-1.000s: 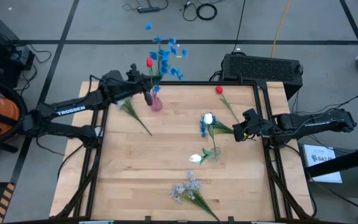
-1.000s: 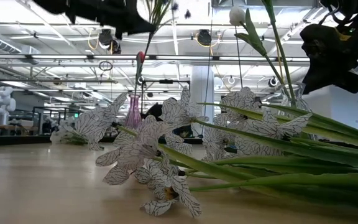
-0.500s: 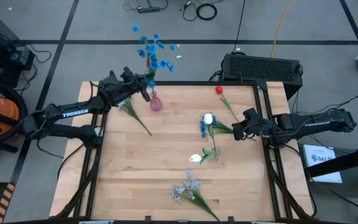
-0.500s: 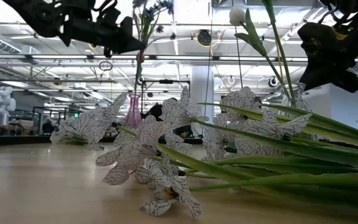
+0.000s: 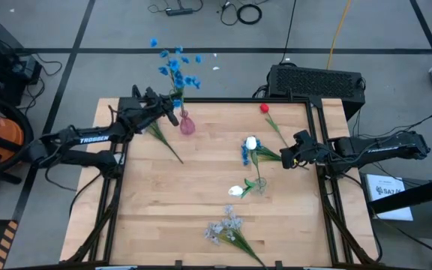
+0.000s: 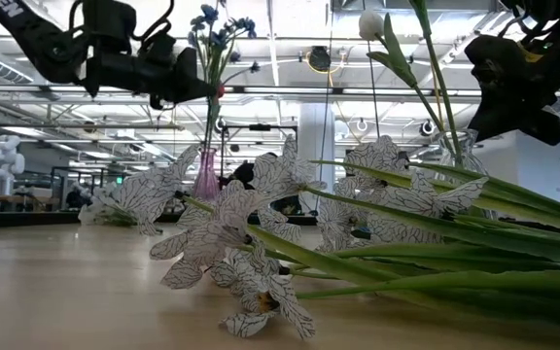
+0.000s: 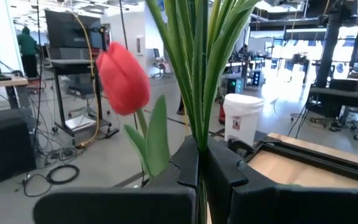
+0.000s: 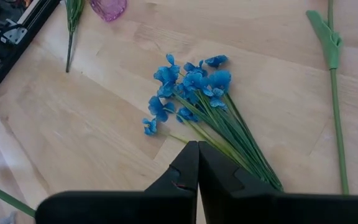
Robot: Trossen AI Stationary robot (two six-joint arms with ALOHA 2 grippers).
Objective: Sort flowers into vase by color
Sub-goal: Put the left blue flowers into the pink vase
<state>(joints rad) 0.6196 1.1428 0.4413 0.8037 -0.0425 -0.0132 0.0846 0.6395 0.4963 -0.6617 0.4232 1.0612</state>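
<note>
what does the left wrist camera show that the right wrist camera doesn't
Only the left wrist view shows a red tulip beside the green stems clamped in the left gripper, with the room behind. Only the right wrist view shows a blue spray lying on the table, a pink vase, and the right gripper shut. Both show closed dark fingers.

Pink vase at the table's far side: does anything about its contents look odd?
Yes. The left gripper is shut on a blue spray whose stems run down into the pink vase, beside a red tulip: two colours in one vase.
</note>
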